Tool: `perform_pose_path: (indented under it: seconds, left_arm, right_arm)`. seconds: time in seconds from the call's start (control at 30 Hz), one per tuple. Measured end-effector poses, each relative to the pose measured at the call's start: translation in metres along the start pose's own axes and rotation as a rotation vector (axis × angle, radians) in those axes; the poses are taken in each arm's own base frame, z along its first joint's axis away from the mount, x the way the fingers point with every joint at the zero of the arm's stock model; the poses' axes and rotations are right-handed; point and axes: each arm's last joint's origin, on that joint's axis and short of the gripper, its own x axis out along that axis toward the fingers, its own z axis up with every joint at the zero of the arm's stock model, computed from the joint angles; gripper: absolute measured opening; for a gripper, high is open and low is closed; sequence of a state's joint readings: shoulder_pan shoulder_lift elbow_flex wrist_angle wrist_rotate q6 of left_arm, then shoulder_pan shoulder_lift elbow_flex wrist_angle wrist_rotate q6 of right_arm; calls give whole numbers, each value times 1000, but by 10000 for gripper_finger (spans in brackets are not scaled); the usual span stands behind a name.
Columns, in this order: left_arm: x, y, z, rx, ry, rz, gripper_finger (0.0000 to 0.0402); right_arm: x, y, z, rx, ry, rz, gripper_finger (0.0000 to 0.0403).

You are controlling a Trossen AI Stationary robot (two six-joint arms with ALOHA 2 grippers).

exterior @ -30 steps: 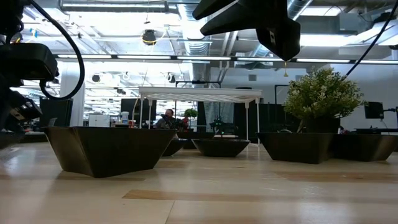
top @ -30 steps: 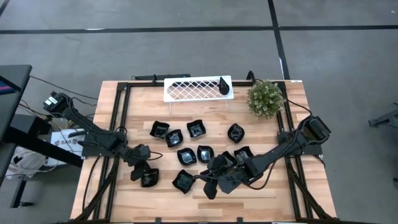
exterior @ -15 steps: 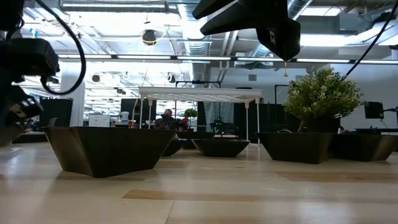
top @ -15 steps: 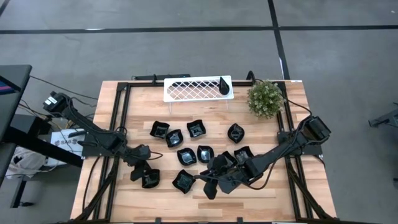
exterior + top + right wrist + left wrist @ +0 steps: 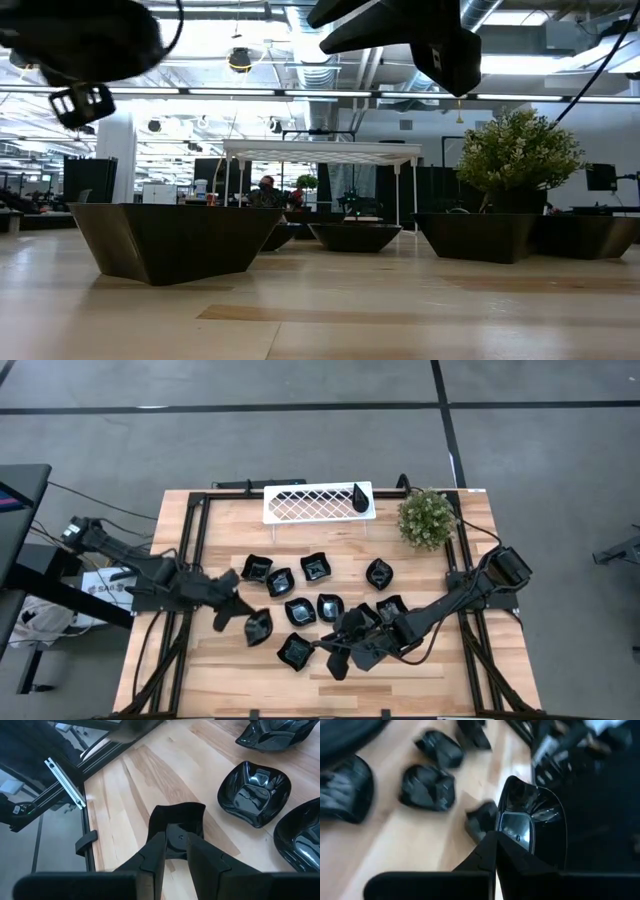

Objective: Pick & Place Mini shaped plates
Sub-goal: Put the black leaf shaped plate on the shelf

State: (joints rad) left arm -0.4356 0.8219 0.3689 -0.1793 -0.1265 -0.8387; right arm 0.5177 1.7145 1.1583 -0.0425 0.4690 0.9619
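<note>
We are seeing the left gripper (image 5: 246, 620) holding a plate (image 5: 259, 627) above the front-left part of the table (image 5: 440, 680); in its wrist view its fingers (image 5: 492, 857) are pressing tight together on the rim of that glossy dish (image 5: 532, 820), though the shot is blurring and the surroundings are hard to read. The right gripper (image 5: 338, 660) is hanging over the front centre, its fingers (image 5: 155, 851) narrowly parted and holding nothing, a squarish black plate (image 5: 176, 832) lying on the table beyond them; in the high view that plate is in plain sight just left of the gripper. The other mini shaped plates (image 5: 300, 610) are lying scattered mid-table, and one dark teardrop dish (image 5: 359, 497) is sitting on the white lattice tray (image 5: 310, 503) beside the green plant (image 5: 427, 517). In the low view, we are making out only dish sides (image 5: 180, 240), the arms being cut off overhead.
</note>
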Motion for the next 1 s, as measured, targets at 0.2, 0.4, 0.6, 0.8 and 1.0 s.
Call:
perform_pose_path:
  seconds: [0.2,0.4,0.6,0.8,1.0]
  left_arm:
    - [-4,11,31,-58,-70,60,2]
    - [-17,30,65,-99,-132,217,2]
    - [-31,51,107,-79,-189,363,2]
    - [-44,78,159,-77,-215,473,2]
    - [-49,115,201,-109,-214,566,2]
  right_arm:
    - [-2,-2,11,-25,-24,1,74]
    - [-17,-8,38,-149,-69,-8,74]
    - [-36,-29,82,-280,-133,-79,74]
    - [-51,-58,127,-390,-209,-171,74]
    - [-61,-88,158,-458,-203,-213,74]
